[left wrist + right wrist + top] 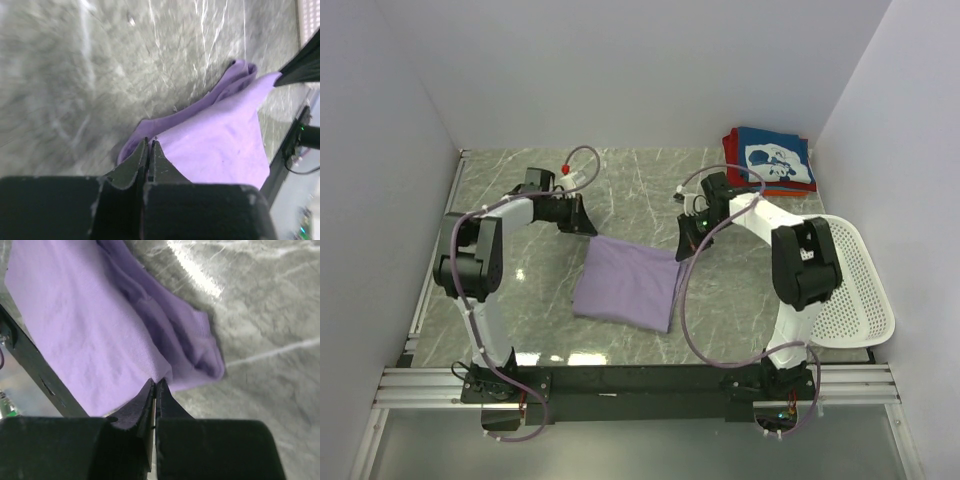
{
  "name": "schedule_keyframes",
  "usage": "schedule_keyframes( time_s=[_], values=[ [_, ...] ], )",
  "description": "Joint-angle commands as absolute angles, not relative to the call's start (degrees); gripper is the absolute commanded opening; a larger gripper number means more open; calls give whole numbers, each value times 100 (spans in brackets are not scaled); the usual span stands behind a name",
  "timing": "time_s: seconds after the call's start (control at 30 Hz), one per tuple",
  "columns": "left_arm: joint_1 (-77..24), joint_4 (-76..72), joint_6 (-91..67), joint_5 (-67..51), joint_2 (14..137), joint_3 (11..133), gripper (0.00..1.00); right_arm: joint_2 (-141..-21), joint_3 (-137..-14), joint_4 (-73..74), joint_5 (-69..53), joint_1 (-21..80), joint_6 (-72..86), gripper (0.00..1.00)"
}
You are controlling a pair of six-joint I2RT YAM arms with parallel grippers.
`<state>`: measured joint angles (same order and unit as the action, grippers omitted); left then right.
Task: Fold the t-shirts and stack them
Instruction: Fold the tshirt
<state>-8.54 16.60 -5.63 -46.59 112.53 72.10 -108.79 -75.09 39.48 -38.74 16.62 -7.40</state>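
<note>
Pinching the lavender t-shirt (625, 285) at its two far corners, I have both pairs of jaws shut tight on cloth. My left gripper (586, 229) bites the far-left corner and my right gripper (684, 250) the far-right one. The shirt stretches between them and spreads back toward my bases, its near part lying on the grey marbled table (640, 190).

From my left wrist, the closed jaws meet in a thin seam with purple fabric showing on either side of the tips. Across the cloth the other corner is drawn to a point where my right jaws hold it (only their dark tips show at the frame's edge). A bunched fold of the same cloth runs along the far edge, touching the table.

From my right wrist it looks much the same — the jaws are pressed together with the shirt's edge caught at their tips, and a rumpled double layer trails off over the marble.

In the far right corner, well apart from both grippers, a folded navy t-shirt (775, 160) with a white print sits on top of a red t-shirt (730, 148). The white perforated basket (865, 300) stands just beside my right arm, at the table's right edge.
</note>
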Motion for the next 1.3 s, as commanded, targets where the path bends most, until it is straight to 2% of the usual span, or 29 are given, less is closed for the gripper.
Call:
schedule_keyframes(
  time_s=[0.0,0.2,0.43,0.83,0.87,0.9,0.93,0.97,1.0,1.07,1.13,1.17,1.27],
  values=[
    [-703,1433,-448,-4422,10627,7111,1,-10275,-7357,3946,-3569,1574,-861,0],
    [-563,1310,-422,-3956,10512,6926,1,-10177,-7260,3841,-2892,1451,-748,0],
    [-501,1143,-466,-3674,11012,7207,1,-10730,-7426,3385,-2295,1380,-414,0],
    [-492,1019,-598,-3533,11724,7760,3,-11821,-8779,3427,-1652,1397,-281,0],
    [-492,1037,-589,-3542,11707,7804,7,-11847,-8972,3506,-1731,1389,-290,3],
    [-475,1037,-580,-3577,11655,7822,13,-11848,-9052,3576,-1766,1389,-299,11],
    [-440,968,-606,-3734,11576,7787,26,-11726,-9096,3682,-1793,1397,-290,21],
    [-352,888,-650,-3814,11332,7709,31,-11612,-9071,3691,-1863,1397,-273,41],
    [-308,809,-720,-3910,11173,7534,40,-11454,-9009,3674,-1889,1380,-246,47],
    [-203,712,-756,-4306,10691,7357,48,-10927,-8808,3577,-2108,1380,-237,58],
    [-228,651,-869,-4656,10355,7041,57,-10471,-8684,3498,-2442,1380,-150,62],
    [-255,442,-975,-4797,10058,6901,61,-10355,-8562,3446,-2939,1380,-80,69],
    [-518,98,-1537,-5175,9748,6452,74,-10117,-8263,3147,-3750,1397,429,80]
  ],
)
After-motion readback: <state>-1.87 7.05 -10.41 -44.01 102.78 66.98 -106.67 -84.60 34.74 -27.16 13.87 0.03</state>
